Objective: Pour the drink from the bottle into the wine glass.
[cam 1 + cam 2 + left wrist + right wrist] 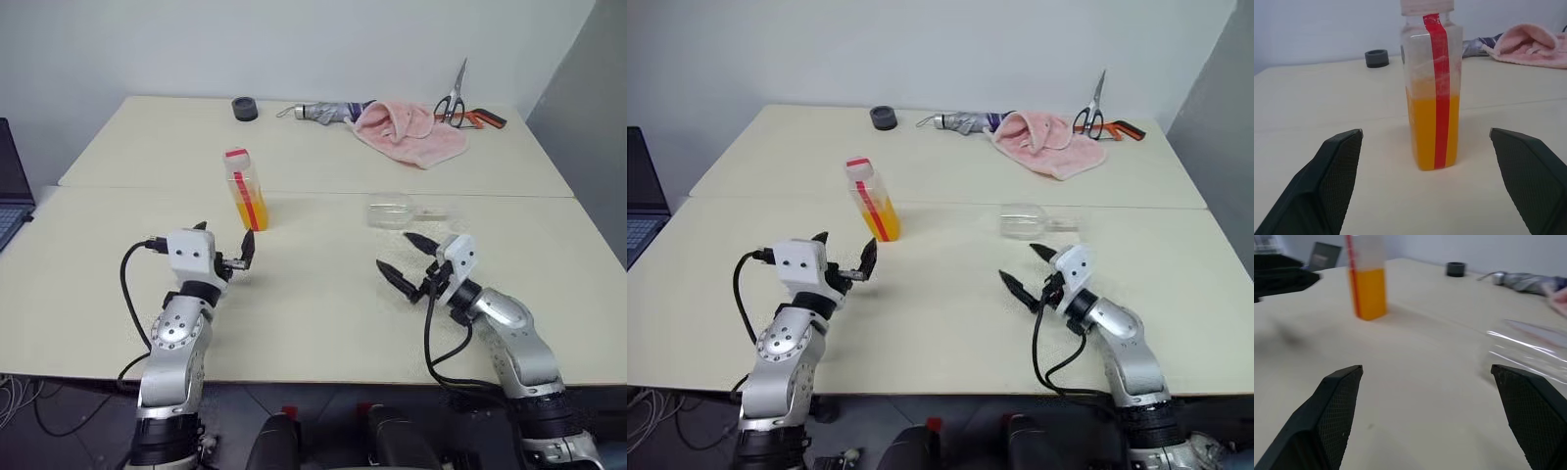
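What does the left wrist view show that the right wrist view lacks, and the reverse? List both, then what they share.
Left wrist view alone: the bottle's red cap and most of the pink towel.

Right wrist view alone: the wine glass lying on its side, the laptop and the left gripper.

Shared: the upright bottle about half full of orange drink, the small dark ring, the grey folded umbrella and the cream table.

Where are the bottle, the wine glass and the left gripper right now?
bottle (248, 201): left eye view, juice-filled body.
wine glass (392, 211): left eye view, bowl, lying sideways.
left gripper (224, 247): left eye view, between fingertips.
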Tool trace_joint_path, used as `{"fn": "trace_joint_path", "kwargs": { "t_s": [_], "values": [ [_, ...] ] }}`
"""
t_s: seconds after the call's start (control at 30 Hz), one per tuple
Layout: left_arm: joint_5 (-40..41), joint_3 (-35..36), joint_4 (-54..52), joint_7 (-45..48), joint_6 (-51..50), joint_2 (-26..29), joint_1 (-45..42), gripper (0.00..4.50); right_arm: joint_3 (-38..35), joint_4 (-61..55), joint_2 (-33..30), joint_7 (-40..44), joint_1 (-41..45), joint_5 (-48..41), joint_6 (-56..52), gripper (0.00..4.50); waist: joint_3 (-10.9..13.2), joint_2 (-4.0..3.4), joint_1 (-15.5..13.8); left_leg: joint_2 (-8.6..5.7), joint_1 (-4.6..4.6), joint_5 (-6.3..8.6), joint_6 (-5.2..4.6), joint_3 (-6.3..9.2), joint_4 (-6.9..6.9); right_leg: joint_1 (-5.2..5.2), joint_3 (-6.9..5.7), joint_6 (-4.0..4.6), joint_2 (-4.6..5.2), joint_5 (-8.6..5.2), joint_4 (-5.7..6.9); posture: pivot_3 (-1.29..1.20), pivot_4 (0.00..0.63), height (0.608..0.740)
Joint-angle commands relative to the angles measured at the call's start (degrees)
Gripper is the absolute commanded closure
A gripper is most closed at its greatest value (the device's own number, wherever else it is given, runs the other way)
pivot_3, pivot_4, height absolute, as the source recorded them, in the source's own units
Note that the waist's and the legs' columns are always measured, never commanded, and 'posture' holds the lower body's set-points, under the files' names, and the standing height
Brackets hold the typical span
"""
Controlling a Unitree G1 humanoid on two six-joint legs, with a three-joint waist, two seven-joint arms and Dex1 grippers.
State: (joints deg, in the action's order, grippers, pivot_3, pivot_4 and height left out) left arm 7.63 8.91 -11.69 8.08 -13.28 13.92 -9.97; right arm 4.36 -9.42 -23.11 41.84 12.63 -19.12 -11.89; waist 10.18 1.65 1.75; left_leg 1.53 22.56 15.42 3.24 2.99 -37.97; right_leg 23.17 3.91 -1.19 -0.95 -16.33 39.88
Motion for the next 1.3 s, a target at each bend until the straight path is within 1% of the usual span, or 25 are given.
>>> {"fn": "trace_joint_path", "kwargs": {
  "t_s": [0.03,0.17,0.33,0.53,0.93,1.3],
  "values": [
    [-1.06,-1.05,-0.71,-1.36,-1.12,-0.62,-3.10,0.05,1.12,-5.26,-1.66,3.31,2.42,-3.21,-4.59,0.00,0.00,0.00,0.00,-0.01,0.01,0.00,0.00,0.00,0.00,0.00,0.00,0.00,0.00,0.00,0.00,0.00,0.150,0.740],
    [-1.65,-1.07,1.10,-2.97,-2.34,-1.22,-6.52,0.05,0.93,-6.31,-2.24,3.98,3.56,-4.36,-7.52,0.00,0.00,0.00,-0.01,0.00,0.03,0.00,0.00,0.06,0.01,0.00,-0.07,0.00,0.00,0.00,-0.01,0.00,0.150,0.740],
    [-2.83,-1.40,6.08,-5.02,-2.18,-2.12,-11.92,0.05,0.08,-6.38,-2.97,5.61,5.61,-6.29,-10.20,0.00,0.00,0.01,-0.03,-0.03,0.04,0.00,0.00,0.05,0.00,0.00,-0.07,0.00,0.00,0.01,-0.01,0.00,0.150,0.740],
    [-4.30,-2.27,11.81,-6.49,-0.30,-3.14,-16.94,0.05,0.09,-5.11,-3.80,7.05,7.86,-6.47,-10.17,0.00,0.00,0.01,-0.02,-0.03,0.07,0.00,0.00,0.07,0.00,0.00,-0.11,0.01,0.00,0.01,-0.03,0.00,0.150,0.740],
    [-5.01,-1.34,19.06,-10.31,2.82,-4.42,-22.51,0.05,0.37,-4.51,-3.16,8.12,13.62,-7.46,-11.20,0.00,0.01,0.02,-0.05,-0.03,0.11,-0.01,0.01,0.12,-0.01,0.02,-0.15,0.01,0.02,0.01,-0.03,0.00,0.150,0.740],
    [-5.20,-1.00,25.15,-12.75,4.27,-4.55,-27.33,0.05,0.83,-4.23,-2.21,7.88,14.96,-7.59,-11.62,0.00,0.01,0.02,-0.05,-0.04,0.14,-0.01,0.01,0.15,-0.01,0.02,-0.18,0.01,0.05,0.01,-0.03,0.00,0.150,0.740]
  ]
}}
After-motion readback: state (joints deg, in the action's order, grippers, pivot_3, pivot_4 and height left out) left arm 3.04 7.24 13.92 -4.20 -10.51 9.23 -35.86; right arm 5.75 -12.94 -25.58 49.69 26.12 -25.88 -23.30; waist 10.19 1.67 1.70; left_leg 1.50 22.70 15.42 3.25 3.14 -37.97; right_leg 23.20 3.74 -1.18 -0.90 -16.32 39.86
